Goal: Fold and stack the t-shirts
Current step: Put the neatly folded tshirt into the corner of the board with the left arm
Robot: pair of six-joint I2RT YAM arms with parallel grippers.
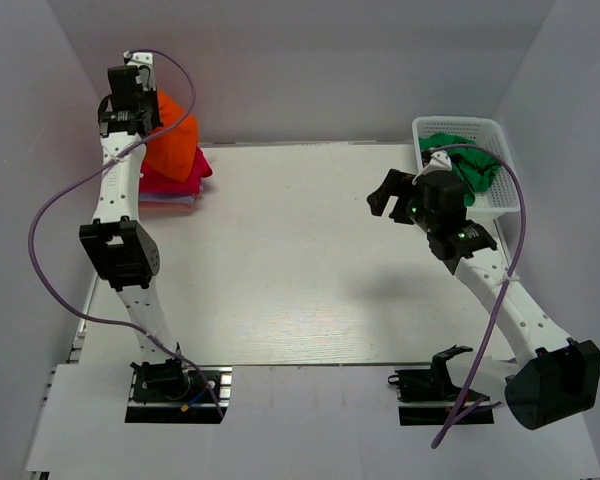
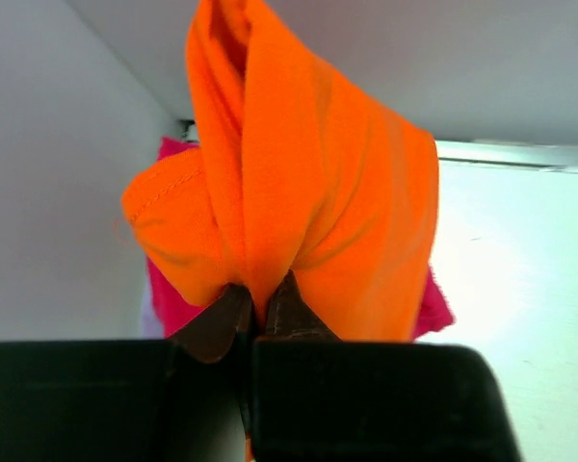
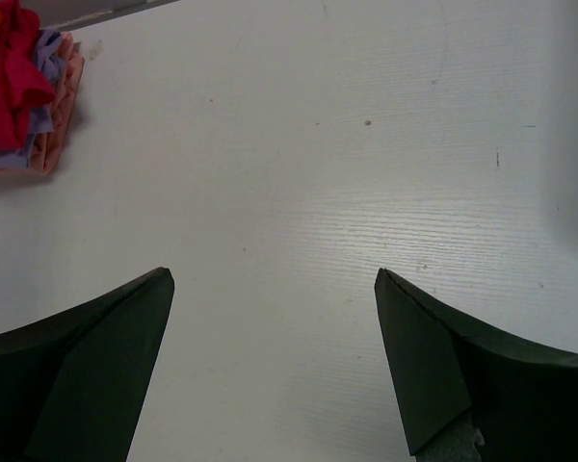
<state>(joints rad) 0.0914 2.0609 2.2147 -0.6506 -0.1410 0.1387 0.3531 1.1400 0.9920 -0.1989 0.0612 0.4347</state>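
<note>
**Orange shirt pinched and lifted at the back left corner**

Orange cloth hangs in a bunch from the left hand (image 2: 260, 310). The two fingers are pressed close together with a fold of the orange t-shirt (image 2: 299, 183) caught between them. The left arm reaches to the far left corner of the desk (image 1: 300, 260), close to the wall.

Under the orange shirt sits a small pile. A magenta t-shirt (image 1: 188, 176) is on top of the pile, and pale t-shirts (image 1: 166, 199), lilac and pink, lie flat under it. The low end of the orange shirt looks like it touches the magenta one, but the cloth hides that spot, so I cannot be sure. How many pale shirts are in the pile is hard to count from here.

The right hand (image 3: 272, 277) is spread wide with nothing in it. It hangs above a bare part of the desk, on the right side, well apart from the pile. Its fingers point toward the pile across the desk.

Behind the right hand is a white basket (image 1: 501, 205) at the far right corner. A green t-shirt (image 1: 467, 166) lies crumpled inside it.
</note>
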